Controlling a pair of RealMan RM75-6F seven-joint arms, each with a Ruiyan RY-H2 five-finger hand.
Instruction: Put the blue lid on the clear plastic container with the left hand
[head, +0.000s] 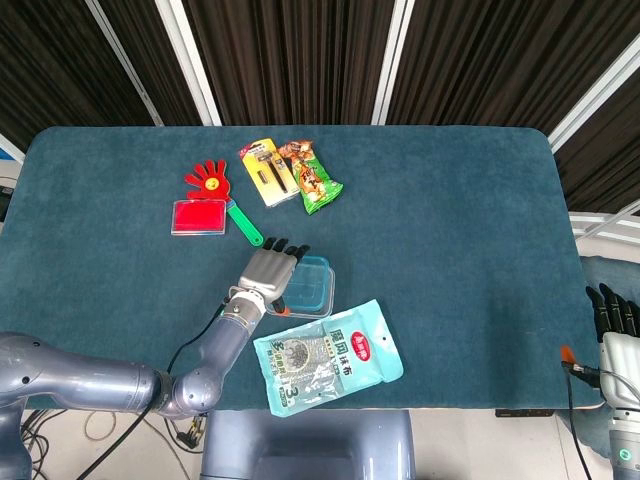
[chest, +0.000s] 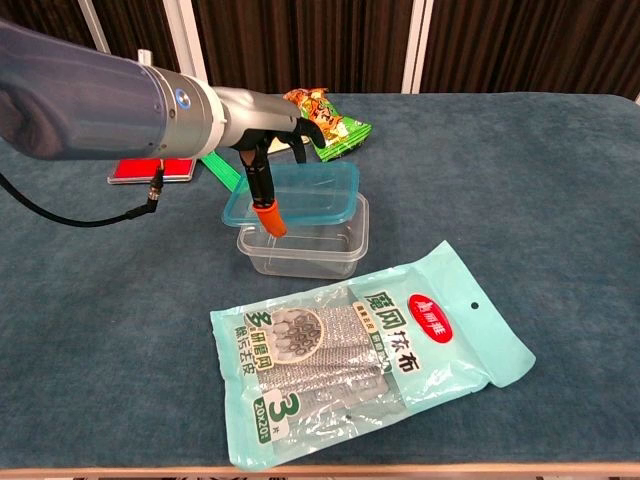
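Table (head: 450, 200): blue cloth top. Left hand (chest: 270, 135) around mid-depth, left of centre, pinches lid (chest: 300, 190) at its left rim. Lid hovers tilted over container (chest: 305, 240), seemingly unseated. Lid light, thin, flexy, slippery; rim grip suits. Right hand (head: 615, 325) off right edge, open, empty.

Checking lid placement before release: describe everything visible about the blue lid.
The blue lid is a translucent, rounded-rectangle plastic piece with a raised rim. The left hand holds it by its left edge, fingers over the rim. It sits slightly tilted over the clear plastic container, not visibly pressed on.
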